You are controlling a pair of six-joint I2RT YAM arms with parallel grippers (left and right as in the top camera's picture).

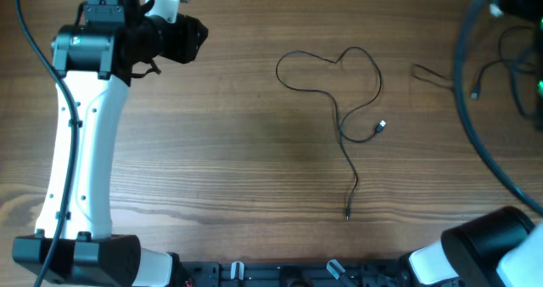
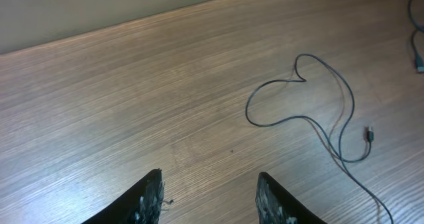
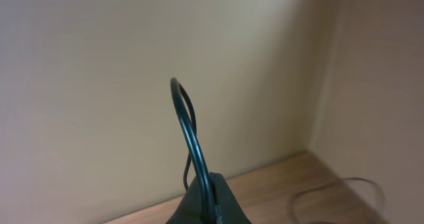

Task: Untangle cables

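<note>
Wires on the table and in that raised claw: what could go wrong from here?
1. The right gripper is shut on a thin loop of wire. Pulling on it might tighten the bunch at the table's right edge instead of freeing it.
2. The loose wire in the middle crosses itself, so tugging one end could cinch that loop.
3. It lies flat on the table, so the open left gripper might struggle to pinch it.

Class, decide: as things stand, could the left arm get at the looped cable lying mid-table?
Probably yes: the left end effector is open, and only bare table lies between it and the cable.
</note>
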